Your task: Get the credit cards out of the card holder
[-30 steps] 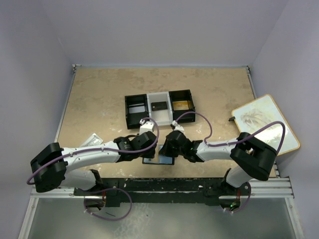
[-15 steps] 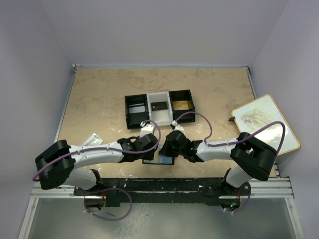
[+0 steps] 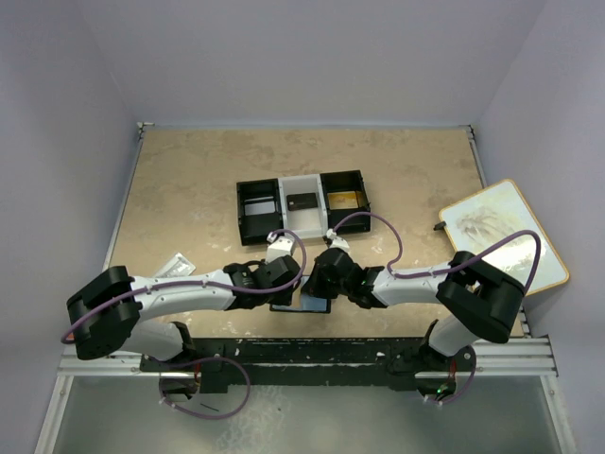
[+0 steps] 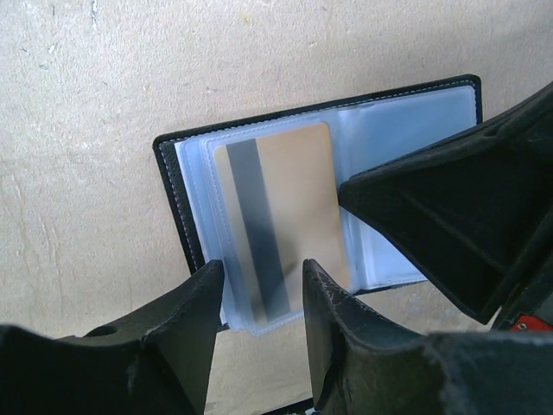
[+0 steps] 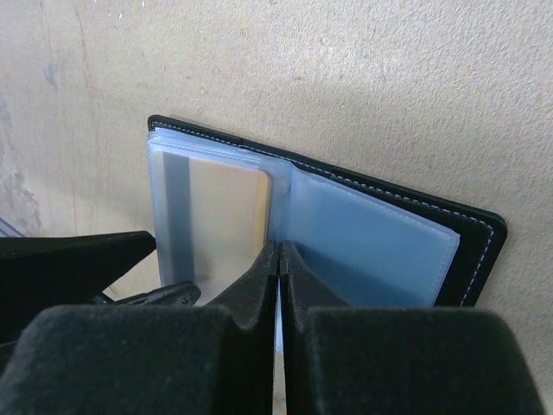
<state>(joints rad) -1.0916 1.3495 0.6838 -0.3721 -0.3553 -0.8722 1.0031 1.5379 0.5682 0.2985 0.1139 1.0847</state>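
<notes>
Risk of dragging sleeve and card holder (image 4: 184,203) along by pinching plastic together with the credit card (image 4: 298,199); risk of slipping off glossy film; left pincer (image 4: 262,278) parted astride the card's lower end; right pincer (image 5: 278,256) clenched empty, tips pressed on the centre fold; holder spread open on the surface (image 4: 86,95) near the arm bases; card gold-tan, dark-striped, sheathed in a clear bluish sleeve.

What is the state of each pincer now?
Left pincer: open, over the gold credit card.
Right pincer: closed, tips at the card holder fold.
</notes>
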